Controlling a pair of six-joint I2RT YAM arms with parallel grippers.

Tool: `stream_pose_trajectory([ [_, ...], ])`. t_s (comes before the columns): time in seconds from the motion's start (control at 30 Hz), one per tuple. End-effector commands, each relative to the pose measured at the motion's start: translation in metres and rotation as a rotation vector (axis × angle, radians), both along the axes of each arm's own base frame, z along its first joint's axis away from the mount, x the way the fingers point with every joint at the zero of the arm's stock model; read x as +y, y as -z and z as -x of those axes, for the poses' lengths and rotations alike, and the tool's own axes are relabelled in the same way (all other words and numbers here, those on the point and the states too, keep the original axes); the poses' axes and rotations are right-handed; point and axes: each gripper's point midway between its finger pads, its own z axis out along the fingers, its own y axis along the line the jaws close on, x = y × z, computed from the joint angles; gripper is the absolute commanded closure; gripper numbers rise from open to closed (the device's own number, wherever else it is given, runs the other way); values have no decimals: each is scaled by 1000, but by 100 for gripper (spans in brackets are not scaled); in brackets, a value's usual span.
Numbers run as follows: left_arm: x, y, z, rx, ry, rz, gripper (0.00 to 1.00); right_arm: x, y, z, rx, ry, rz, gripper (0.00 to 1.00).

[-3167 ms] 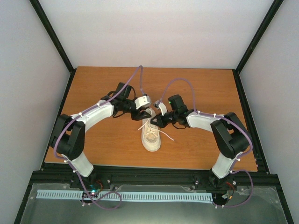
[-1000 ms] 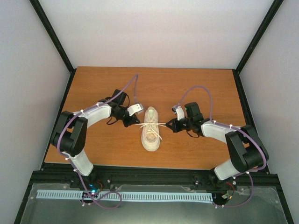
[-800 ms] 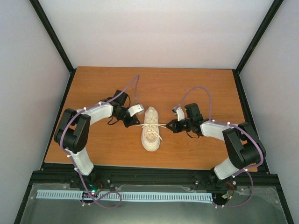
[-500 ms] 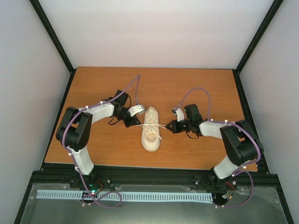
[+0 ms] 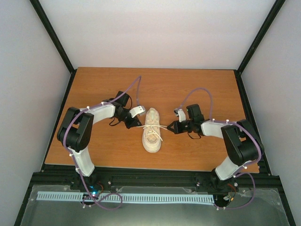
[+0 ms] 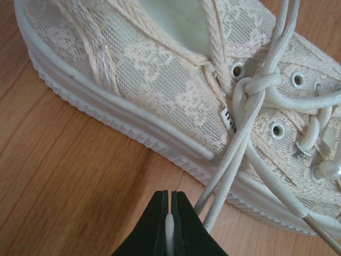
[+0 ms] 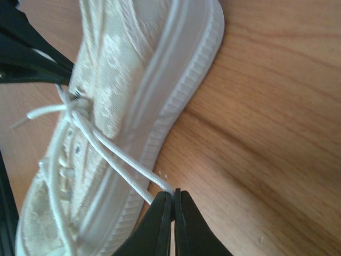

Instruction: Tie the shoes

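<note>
One cream canvas shoe (image 5: 152,131) lies mid-table, heel toward the back; it also shows in the left wrist view (image 6: 160,80) and the right wrist view (image 7: 122,106). Its white laces (image 5: 157,128) are knotted at the eyelets and stretch out to both sides. My left gripper (image 5: 135,123) sits just left of the shoe, shut on a doubled lace loop (image 6: 242,154) that runs to the knot. My right gripper (image 5: 170,127) sits just right of the shoe, shut on the other lace loop (image 7: 125,165) at the sole's edge. Both loops look taut.
The wooden table (image 5: 155,89) is ringed by a black frame (image 5: 249,108). Purple cables (image 5: 200,92) arch over each arm. The two forearms lie low on either side of the shoe.
Both grippers drew apart from above the shoe to its two sides, pulling the lace loops outward and tightening the knot. Over the last second they have barely moved.
</note>
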Motion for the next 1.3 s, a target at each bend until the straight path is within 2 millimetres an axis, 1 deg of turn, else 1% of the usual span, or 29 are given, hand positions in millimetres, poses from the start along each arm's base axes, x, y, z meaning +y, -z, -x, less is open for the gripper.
stream_pose_trajectory([
  [0.0, 21, 1, -2, 30, -47, -52, 99, -14, -27, -12, -25, 40, 56, 97],
  [0.13, 19, 0, -5, 38, -53, -42, 99, -7, -71, -19, -117, 15, 26, 97],
  [0.23, 18, 1, -6, 38, -54, -41, 99, -6, -86, -18, -147, 5, 13, 97],
  [0.27, 19, 1, -6, 38, -56, -44, 99, -7, -88, -18, -150, 5, 13, 97],
  [0.33, 19, 2, -7, 38, -57, -46, 99, -8, -84, -17, -146, 8, 19, 97],
  [0.47, 19, 1, -8, 31, -58, -49, 99, -8, -62, -16, -106, 15, 28, 97],
  [0.57, 18, -7, -14, 4, -58, -41, 98, -6, -51, -18, -78, 15, 24, 97],
  [0.63, 15, -23, -23, -47, -63, -23, 67, -4, -47, -19, -64, 10, 20, 97],
  [0.67, 13, -33, -28, -77, -65, -10, 57, -4, -46, -20, -63, 8, 18, 97],
  [0.7, 11, -43, -31, -103, -64, 4, 51, -3, -45, -20, -59, 7, 16, 97],
  [0.73, 9, -54, -34, -128, -60, 17, 48, -2, -44, -20, -57, 7, 14, 97],
  [0.83, 5, -84, -35, -187, -25, 53, 44, -2, -43, -21, -58, 6, 13, 97],
  [0.9, 4, -98, -28, -206, -2, 73, 43, -2, -42, -21, -53, 3, 13, 97],
  [0.93, 4, -103, -23, -206, 7, 83, 47, -2, -41, -21, -53, 2, 15, 97],
  [0.97, 4, -105, -14, -191, 18, 88, 57, -2, -40, -20, -51, 3, 17, 97],
  [1.0, 4, -105, -3, -174, 34, 90, 70, -2, -39, -20, -52, 4, 18, 97],
  [1.03, 1, -101, 11, -155, 66, 85, 80, -3, -38, -20, -49, 6, 20, 97],
  [1.07, -1, -93, 29, -129, 113, 71, 85, -3, -38, -21, -50, 7, 20, 97],
  [1.1, -3, -83, 47, -106, 167, 53, 88, -2, -37, -20, -47, 6, 20, 97],
  [1.17, -3, -62, 78, -53, 268, 0, 90, -2, -36, -21, -45, 8, 19, 97],
  [1.23, 3, -42, 99, -3, 343, -61, 91, -2, -35, -22, -40, 11, 18, 97],
  [1.27, 6, -34, 104, 15, 363, -88, 90, -2, -36, -22, -41, 11, 18, 97],
])
